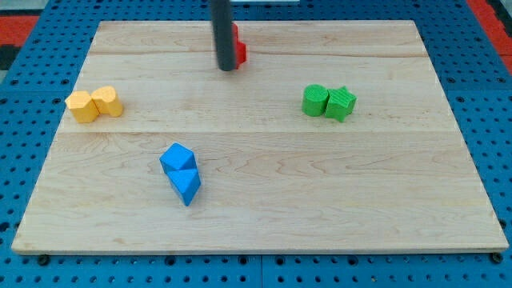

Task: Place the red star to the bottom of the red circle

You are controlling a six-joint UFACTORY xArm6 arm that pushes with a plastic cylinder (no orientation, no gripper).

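Red block (239, 46) lies top-centre, mostly hidden, shape unclear.

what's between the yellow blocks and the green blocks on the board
No block: in the camera view, bare wood runs from the yellow blocks to the green blocks. My tip sits above that line.

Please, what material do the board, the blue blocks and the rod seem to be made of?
The board: pale wood, matte, with visible grain and plank seams. The two blue blocks: probably plastic or painted wood, uniform colour, faint sheen. The rod, down to my tip: dark, smooth, perhaps metal or plastic; unclear.
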